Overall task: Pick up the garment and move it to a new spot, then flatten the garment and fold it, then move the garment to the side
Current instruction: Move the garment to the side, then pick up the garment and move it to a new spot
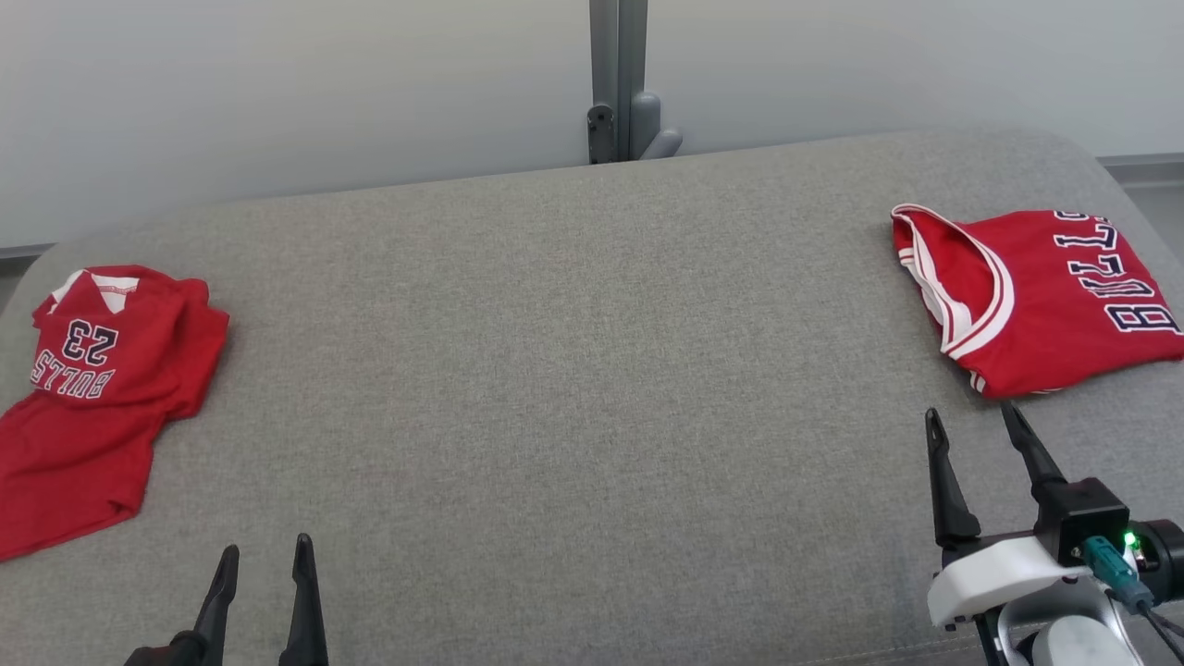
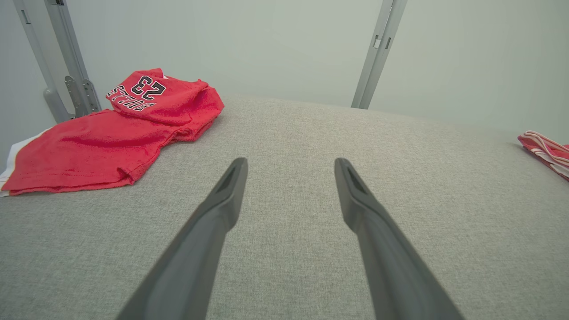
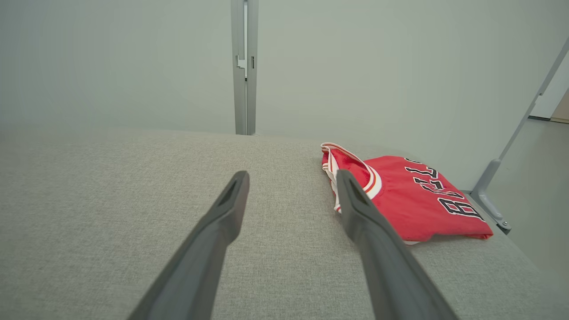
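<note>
A crumpled red garment (image 1: 88,398) printed "BULLS 23" lies at the far left of the grey padded surface (image 1: 573,370); the left wrist view has this crumpled garment (image 2: 111,133) at its upper left. A folded red jersey (image 1: 1036,296) with white trim and "BULLS" lettering rests at the far right, and the right wrist view has the folded jersey (image 3: 409,195) just beyond its right finger. My left gripper (image 1: 264,555) hovers open at the lower left, right of the crumpled garment. My right gripper (image 1: 971,421) is open just below the folded jersey, holding nothing.
A grey metal post (image 1: 618,79) with a bracket stands behind the surface against a pale wall. Wide bare fabric stretches between the two garments. The surface's right edge drops off beside the folded jersey (image 3: 511,249).
</note>
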